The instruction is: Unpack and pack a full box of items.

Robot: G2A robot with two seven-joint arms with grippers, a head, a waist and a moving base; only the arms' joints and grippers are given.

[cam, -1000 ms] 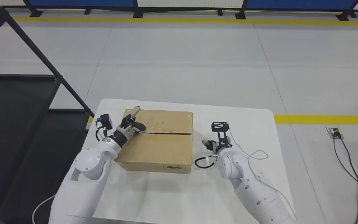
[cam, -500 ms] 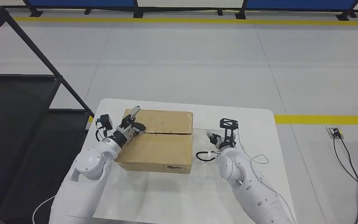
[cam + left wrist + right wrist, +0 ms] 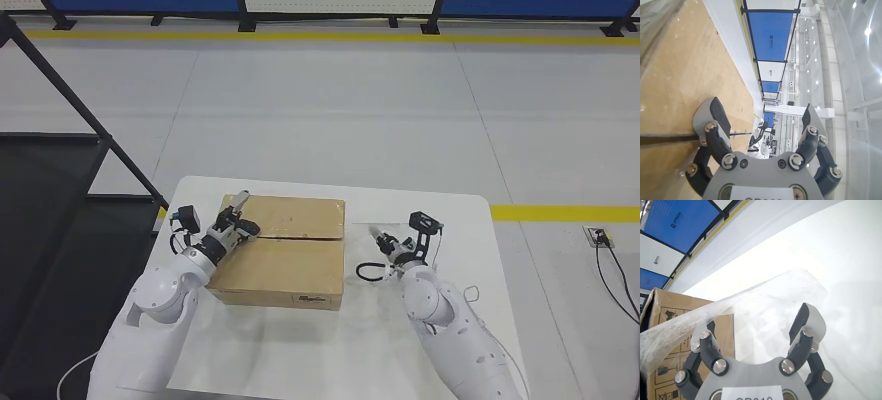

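**Closed cardboard box (image 3: 285, 250), left of the middle of the tabletop (image 3: 300, 345), nearer its far edge.** I have the left gripper (image 3: 762, 115) spread at the box's left end. One finger (image 3: 719, 113) lies on the top, at the seam (image 3: 668, 137) between the two flaps, and the other stands free in the air. The right gripper (image 3: 757, 321) is also spread and pinches nothing. It hangs just beside the box's right end, over a wide spread of clear film. A strip of clear film (image 3: 757, 294) lies across one of its fingers and runs towards the box.

I judge the full box stiff and probably heavy, so I would work it flap by flap from the seam edge rather than lift it. The film looks limp, light and clingy. It needs a firm pinch near its free end.
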